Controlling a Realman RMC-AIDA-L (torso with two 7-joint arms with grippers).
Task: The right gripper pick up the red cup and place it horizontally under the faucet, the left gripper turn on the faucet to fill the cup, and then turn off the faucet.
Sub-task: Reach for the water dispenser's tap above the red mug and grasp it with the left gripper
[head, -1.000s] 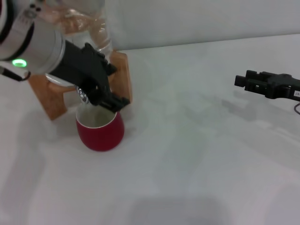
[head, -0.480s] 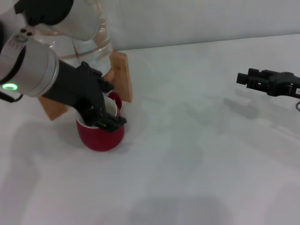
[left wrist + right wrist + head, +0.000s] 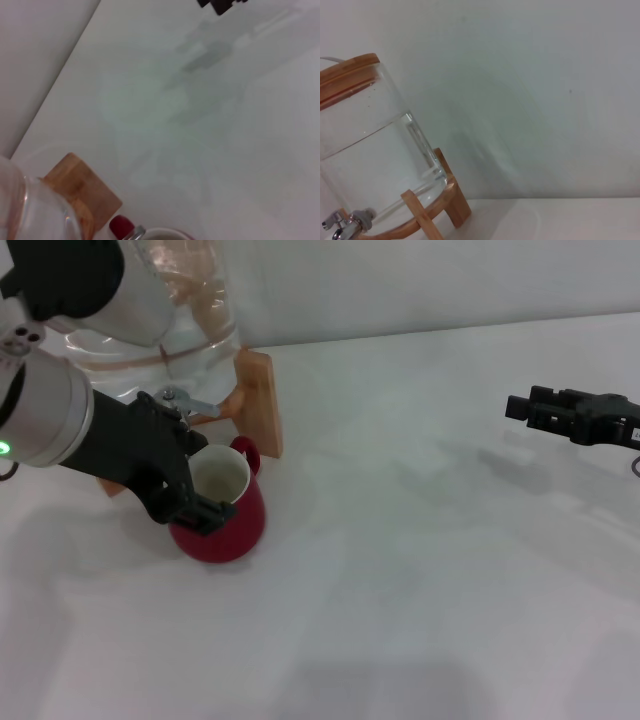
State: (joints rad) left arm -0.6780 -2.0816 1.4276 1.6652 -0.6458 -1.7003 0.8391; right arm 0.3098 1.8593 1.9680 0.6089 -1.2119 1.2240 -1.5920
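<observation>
The red cup [image 3: 235,525] stands upright on the white table, just below the chrome faucet [image 3: 180,400], with its loop handle [image 3: 246,452] toward the wooden stand. Its handle [image 3: 119,227] also shows in the left wrist view. My left gripper [image 3: 195,508] hangs over the cup's near left rim, below and apart from the faucet, and holds nothing. My right gripper [image 3: 525,405] is open and empty, far to the right above the table. The right wrist view shows the faucet [image 3: 337,222] at the foot of the water jar.
A glass water dispenser [image 3: 185,300] sits on a light wooden stand [image 3: 262,400] at the back left, close behind the cup. It also shows in the right wrist view [image 3: 370,150]. A pale wall runs along the table's far edge.
My left gripper has come off the faucet lever and moved down and to the left, uncovering the cup's inside and handle. The cup and the right gripper have stayed put.
</observation>
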